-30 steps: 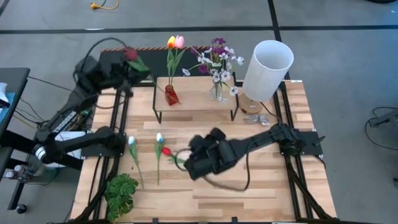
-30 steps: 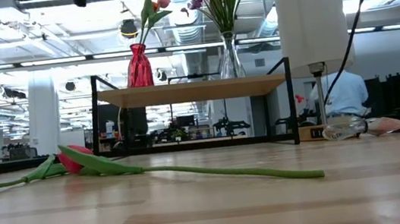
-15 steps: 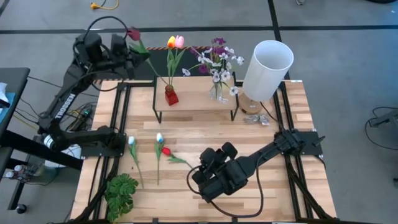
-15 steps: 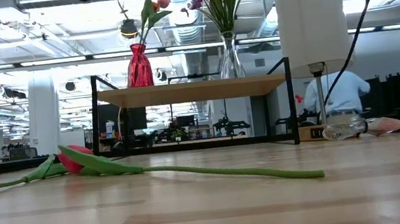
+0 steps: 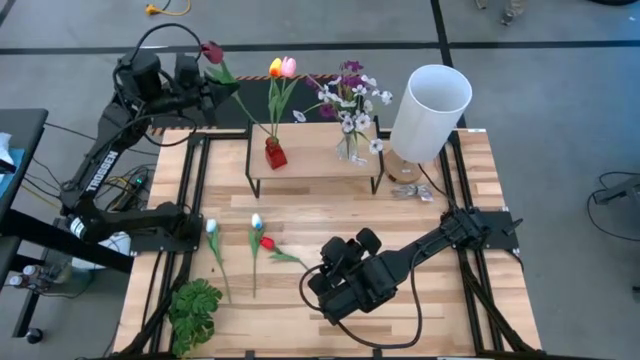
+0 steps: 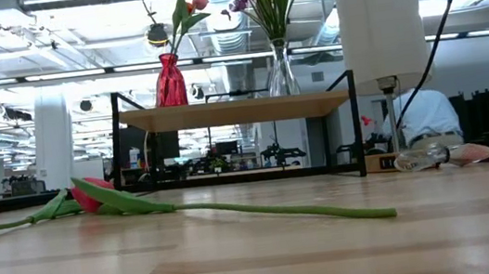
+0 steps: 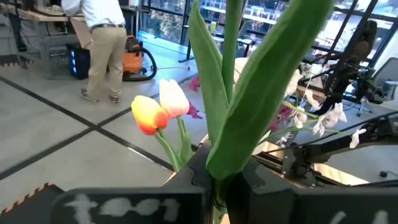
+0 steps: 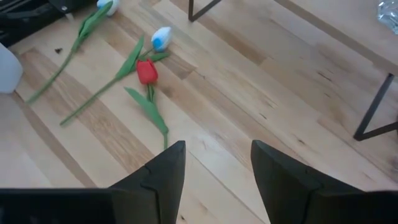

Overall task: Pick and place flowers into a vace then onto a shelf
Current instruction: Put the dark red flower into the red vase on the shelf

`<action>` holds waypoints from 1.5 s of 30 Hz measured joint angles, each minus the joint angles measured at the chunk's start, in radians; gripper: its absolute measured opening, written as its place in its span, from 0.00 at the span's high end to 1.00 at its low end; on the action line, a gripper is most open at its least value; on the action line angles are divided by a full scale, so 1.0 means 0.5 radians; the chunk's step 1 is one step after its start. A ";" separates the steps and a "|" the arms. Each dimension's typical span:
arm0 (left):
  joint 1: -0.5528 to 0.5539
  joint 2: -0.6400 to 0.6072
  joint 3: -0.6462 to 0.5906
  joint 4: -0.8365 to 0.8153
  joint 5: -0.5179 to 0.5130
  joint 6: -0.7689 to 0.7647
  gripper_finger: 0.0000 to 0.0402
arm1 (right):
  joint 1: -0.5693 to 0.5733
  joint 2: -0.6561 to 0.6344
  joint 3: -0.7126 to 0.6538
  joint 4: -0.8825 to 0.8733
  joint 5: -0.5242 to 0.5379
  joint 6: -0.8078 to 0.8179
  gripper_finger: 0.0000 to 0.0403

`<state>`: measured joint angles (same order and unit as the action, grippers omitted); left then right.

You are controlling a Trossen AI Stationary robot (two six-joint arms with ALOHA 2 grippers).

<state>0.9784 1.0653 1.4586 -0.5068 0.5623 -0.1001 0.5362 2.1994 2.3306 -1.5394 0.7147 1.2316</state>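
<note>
High over the table's far left corner, my left gripper [image 5: 205, 92] is shut on a dark maroon tulip [image 5: 212, 52]. My right gripper [image 5: 318, 283] hovers open above the table's near middle, and the red tulip [image 8: 147, 71] lies ahead of its fingers. That red tulip [image 5: 266, 243] and two white tulips [image 5: 256, 221] [image 5: 211, 227] lie flat on the wood. On the shelf [image 5: 315, 165] stand a red vase [image 5: 275, 152] with a yellow and a pink tulip [image 5: 282, 68] and a glass vase [image 5: 350, 148] with purple and white blossoms [image 5: 350, 95]. My left gripper pinches the maroon tulip's green stem [image 7: 219, 177] between its two fingers, where a long leaf [image 7: 261, 93] springs from it. The fingers come about level and lie across the stem. The tulip is lifted clear of the table, and stem and leaf rise steeply from the fingers.
A white lamp [image 5: 430, 100] stands at the shelf's right end, with a crumpled clear wrapper [image 5: 410, 190] at its foot. A flowerless green leafy plant [image 5: 195, 310] lies at the near left corner. A person [image 6: 429, 114] is in the room beyond the table.
My left gripper has risen and drawn toward the far left corner with the maroon tulip, whose bloom now stands higher. My right gripper has pulled back from beside the red tulip's stem toward the table's near edge. The tulips on the table have not moved.
</note>
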 joint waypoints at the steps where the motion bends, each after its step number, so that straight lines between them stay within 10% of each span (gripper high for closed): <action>1: 0.002 -0.006 0.000 -0.008 -0.001 0.000 1.00 | 0.000 0.000 0.000 0.000 0.000 0.000 0.57; 45: -0.255 0.253 -0.017 -0.046 -0.266 0.127 1.00 | -0.015 0.000 0.000 0.037 0.078 -0.019 0.57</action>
<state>0.8507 1.1919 1.4502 -0.5300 0.4293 -0.0367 0.5285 2.1994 2.3306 -1.5209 0.7539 1.2221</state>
